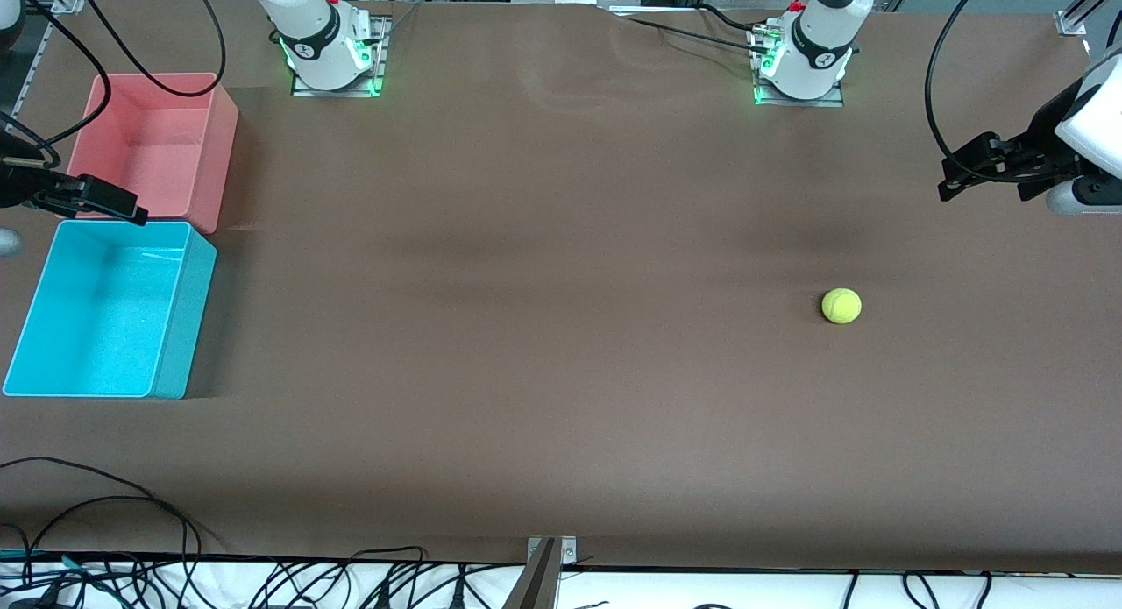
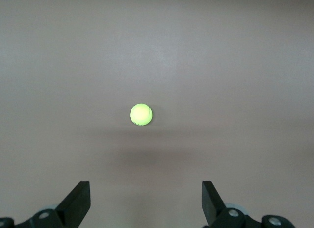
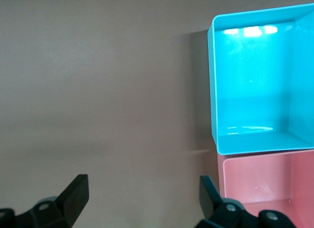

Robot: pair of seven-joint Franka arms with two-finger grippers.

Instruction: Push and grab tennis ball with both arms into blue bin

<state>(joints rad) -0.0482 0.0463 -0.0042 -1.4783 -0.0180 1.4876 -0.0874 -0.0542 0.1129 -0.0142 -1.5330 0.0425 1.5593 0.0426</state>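
Front view: fuzzy round tennis ball (image 1: 841, 306) on matte brown table (image 1: 561, 372); both tools (image 1: 951, 175) (image 1: 131, 208) spread wide, empty.

tennis ball (image 1: 841, 306): small fuzzy yellow-green ball, resting on the bare brown table toward the left arm's end, well apart from both bins.
blue bin (image 1: 188, 302): rectangular cyan tub, upright, open top, nothing inside, at the right arm's end, its short wall touching a pink-red tub.
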